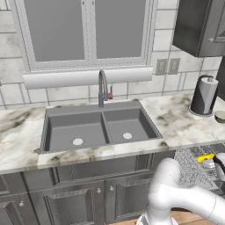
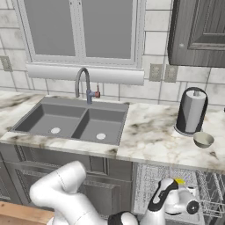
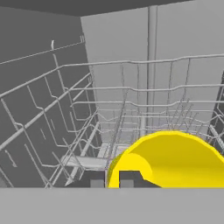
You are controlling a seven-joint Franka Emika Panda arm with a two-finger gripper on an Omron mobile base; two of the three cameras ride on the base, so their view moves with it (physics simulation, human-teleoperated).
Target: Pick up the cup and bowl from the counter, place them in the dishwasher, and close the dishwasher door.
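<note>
cup, likely light, stiff and slick, sits pinched at its rim at nine o'clock by the closed gripper inside the dishwasher rack.

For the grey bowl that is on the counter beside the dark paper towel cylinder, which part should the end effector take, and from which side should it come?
Grip the rim of the bowl, coming from above with one finger inside and one outside. It sits upright, open side up, and its low curved wall offers no good side hold. Take the front edge, since the paper towel cylinder stands close behind on the counter.
</note>
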